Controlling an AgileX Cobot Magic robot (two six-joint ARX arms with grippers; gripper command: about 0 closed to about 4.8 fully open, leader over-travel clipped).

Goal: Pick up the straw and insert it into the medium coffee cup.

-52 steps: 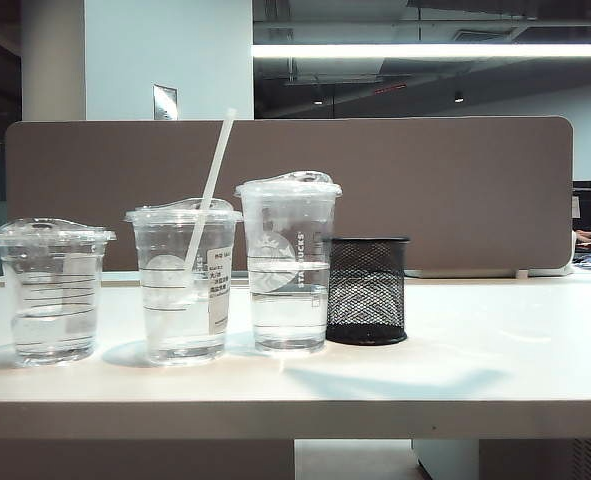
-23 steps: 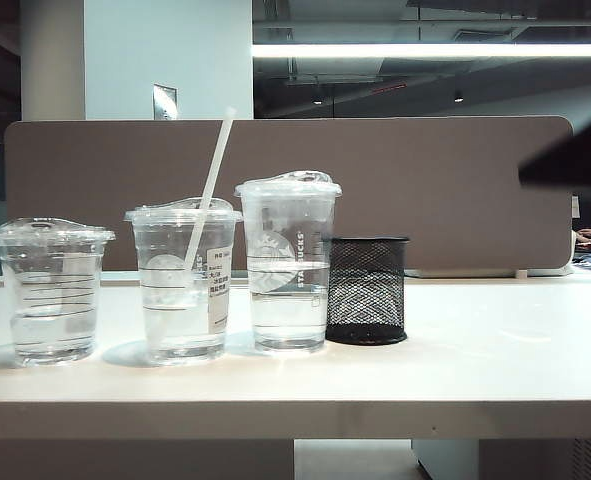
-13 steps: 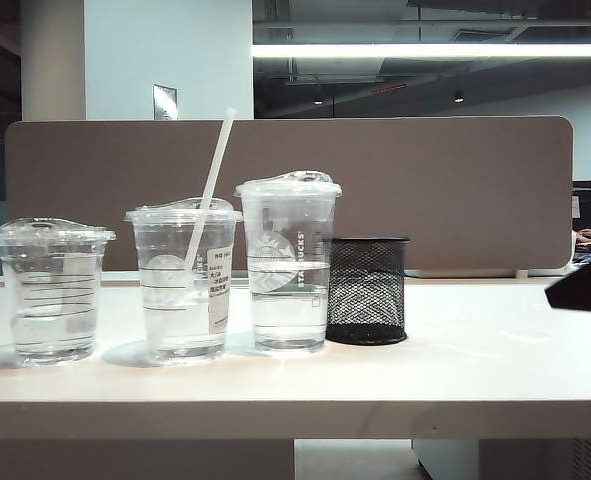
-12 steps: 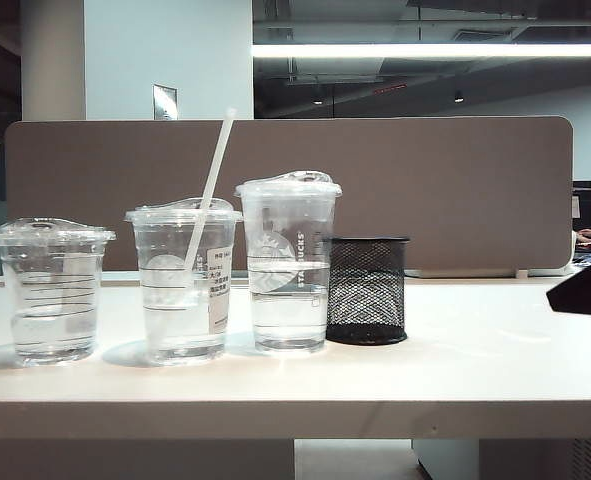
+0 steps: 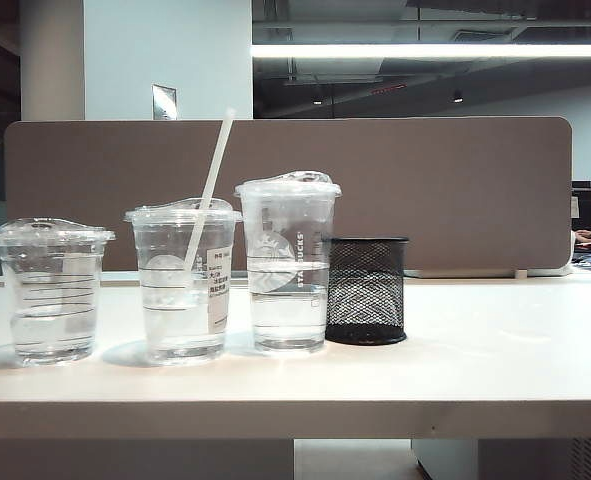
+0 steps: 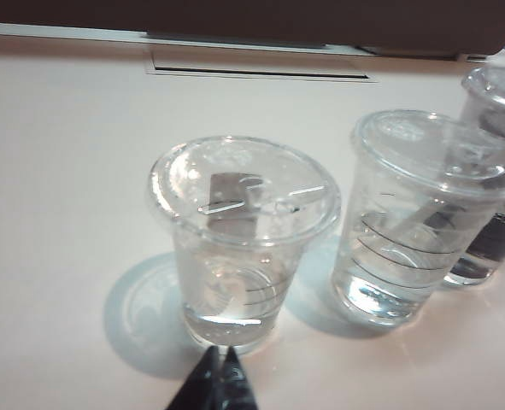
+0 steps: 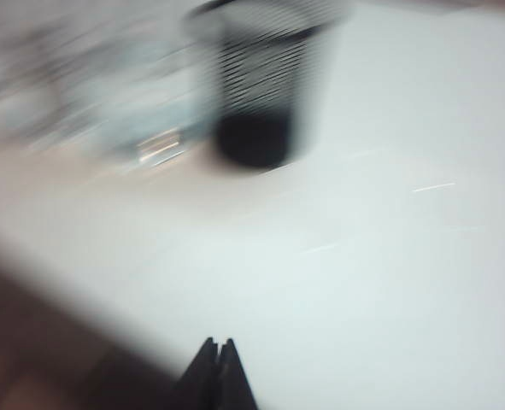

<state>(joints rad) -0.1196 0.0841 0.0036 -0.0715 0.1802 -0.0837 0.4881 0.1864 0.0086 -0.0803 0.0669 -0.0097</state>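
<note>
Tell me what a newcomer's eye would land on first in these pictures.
First, the straw, slanting up out of the medium coffee cup, the middle of three clear lidded cups lined up on the white table. Next, the black mesh pen holder just right of the tallest cup. Both end effectors, left near the shortest cup and right over bare table, are shut and empty.

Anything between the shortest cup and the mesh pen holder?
Exterior view: medium coffee cup holding the straw, then tallest cup, before the mesh pen holder.
</note>
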